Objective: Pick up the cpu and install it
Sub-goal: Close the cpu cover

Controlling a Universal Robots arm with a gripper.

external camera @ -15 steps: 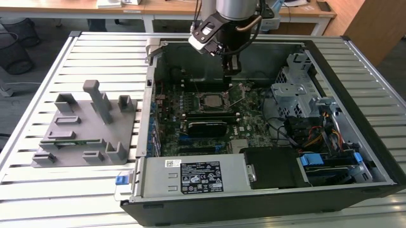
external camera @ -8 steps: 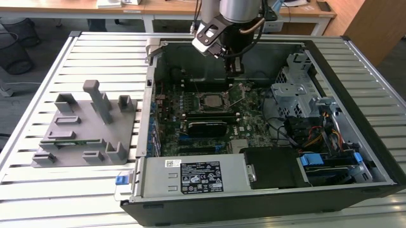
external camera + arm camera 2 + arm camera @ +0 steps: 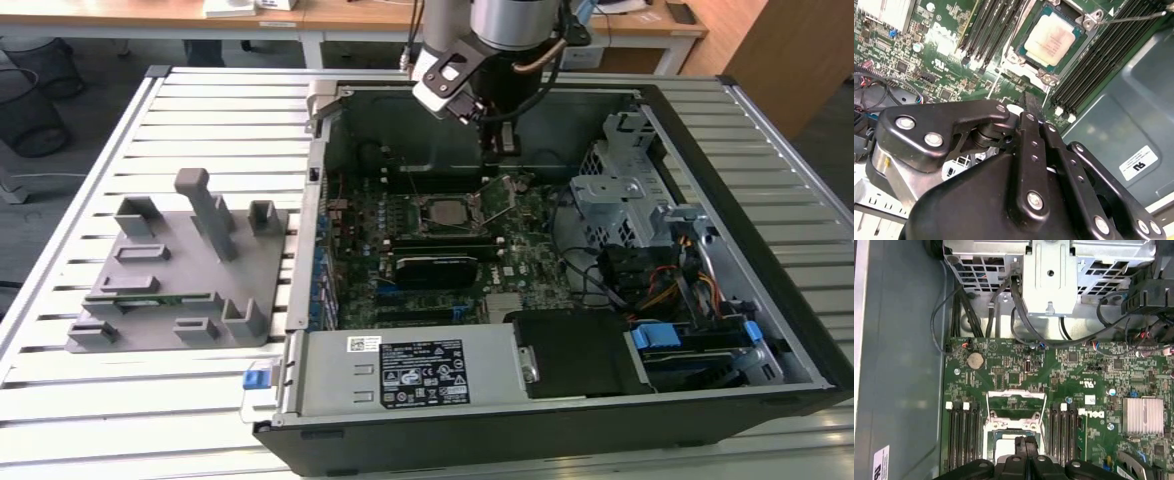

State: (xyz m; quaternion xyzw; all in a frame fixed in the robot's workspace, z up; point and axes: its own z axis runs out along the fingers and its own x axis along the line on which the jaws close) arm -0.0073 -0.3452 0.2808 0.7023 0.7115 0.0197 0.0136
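Black fingers (image 3: 1029, 145) sit nearest in the second wrist view, pressed together with nothing between them. Just beyond their tips and not touching them, the cpu (image 3: 1053, 37) lies flat in the socket (image 3: 1013, 57) of the green motherboard (image 3: 944, 65), pale metal top up, with memory slots (image 3: 1099, 60) on either side. In the exterior view the fingers hang above and to the right of the socket, over its raised hinged frame (image 3: 503, 188), inside the open computer case (image 3: 387, 120). On the slatted desk (image 3: 214, 110), at the exterior view's left, a grey plastic fixture (image 3: 180, 270) stands well apart.
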